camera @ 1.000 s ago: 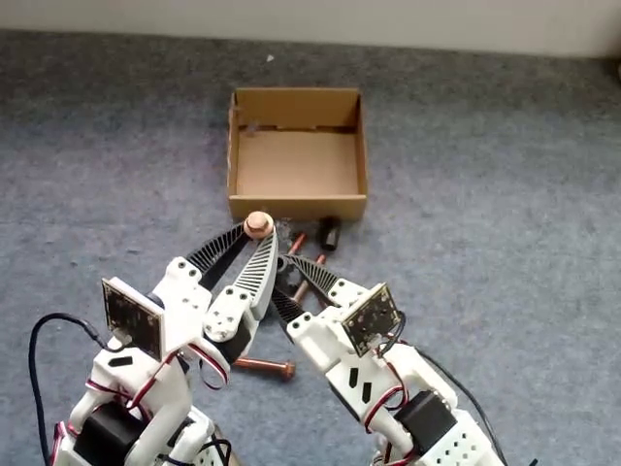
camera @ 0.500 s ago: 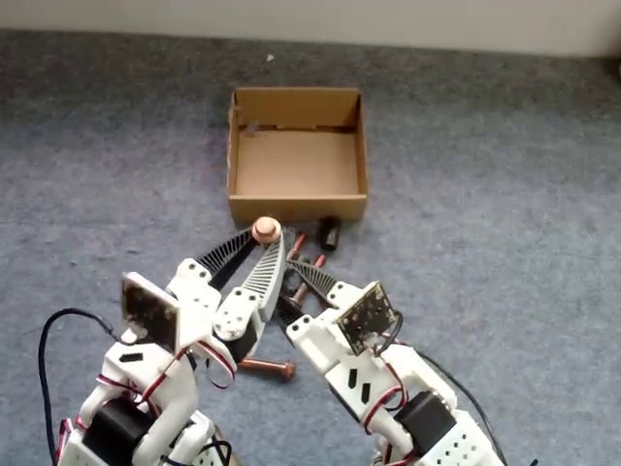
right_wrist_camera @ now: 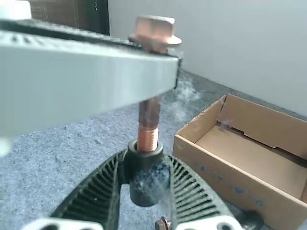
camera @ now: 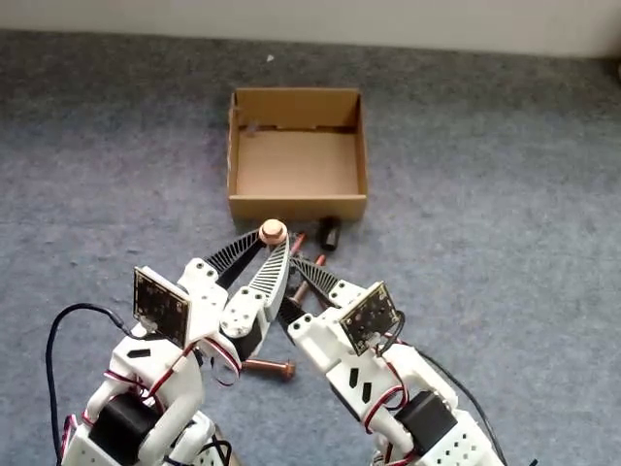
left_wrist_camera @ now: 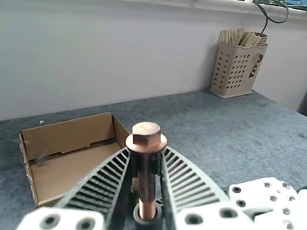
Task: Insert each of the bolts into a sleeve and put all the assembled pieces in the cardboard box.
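from above, the left gripper (camera: 269, 243) clamps a bolt (camera: 273, 231) upright just short of the cardboard box (camera: 296, 207). left wrist: its tip sits in the sleeve (left_wrist_camera: 146, 216). right wrist: the right gripper (right_wrist_camera: 144, 175) pinches that sleeve, steadying it for insertion.

1. The bolt (left_wrist_camera: 146, 143) is smooth copper-toned metal with a dull sheen.
2. The sleeve (right_wrist_camera: 144, 176) looks like matt black plastic.
3. The cardboard box (camera: 297, 207) is matt brown.
4. The table cover (camera: 485, 194) is rough grey cloth.

grey carpet (camera: 505, 175), pale wall (left_wrist_camera: 120, 52), perforated stick holder (left_wrist_camera: 237, 67)
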Controlling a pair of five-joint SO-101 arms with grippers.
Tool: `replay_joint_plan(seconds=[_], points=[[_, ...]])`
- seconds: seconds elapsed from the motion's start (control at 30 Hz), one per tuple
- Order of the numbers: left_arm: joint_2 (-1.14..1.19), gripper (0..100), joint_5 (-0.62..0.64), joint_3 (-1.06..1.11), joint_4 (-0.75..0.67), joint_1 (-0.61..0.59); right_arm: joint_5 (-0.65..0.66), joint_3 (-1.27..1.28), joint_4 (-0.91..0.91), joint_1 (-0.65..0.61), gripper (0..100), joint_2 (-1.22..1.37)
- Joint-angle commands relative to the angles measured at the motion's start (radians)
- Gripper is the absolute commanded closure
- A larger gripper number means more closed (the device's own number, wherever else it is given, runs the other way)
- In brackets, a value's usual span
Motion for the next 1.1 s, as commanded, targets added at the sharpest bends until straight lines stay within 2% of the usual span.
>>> replay_joint_plan(seconds=[0.0, 0.2, 0.4, 0.57, 0.7, 0.77, 0.87, 0.97, 1.07], points=[[-0.015, 86, -0.011, -0.019, 0.006, 0.002, 0.003, -0.015, -0.004, 0.010, 99.4, -0.015], [-0.015, 83, -0.095, -0.108, 0.152, -0.059, 0.002, -0.015, -0.004, 0.012, 99.4, -0.015], [-0.015, 81, -0.101, -0.177, 0.241, -0.182, 0.000, -0.007, -0.004, 0.012, 99.4, -0.015], [-0.015, 77, -0.112, -0.237, 0.356, -0.194, 0.000, -0.007, -0.002, 0.012, 99.4, -0.015], [-0.015, 77, -0.186, -0.306, 0.460, -0.222, 0.000, -0.007, -0.002, 0.013, 99.4, -0.015], [-0.015, 77, -0.187, -0.340, 0.506, -0.274, 0.000, -0.007, -0.002, 0.019, 99.4, -0.015], [-0.015, 77, -0.187, -0.346, 0.560, -0.414, 0.000, -0.008, -0.002, 0.081, 99.4, -0.012], [-0.015, 77, -0.190, -0.271, 0.592, -0.573, 0.000, -0.013, 0.030, 0.156, 99.4, -0.005], [-0.015, 78, -0.241, -0.125, 0.560, -0.731, 0.000, -0.019, 0.067, 0.203, 99.4, -0.004]])
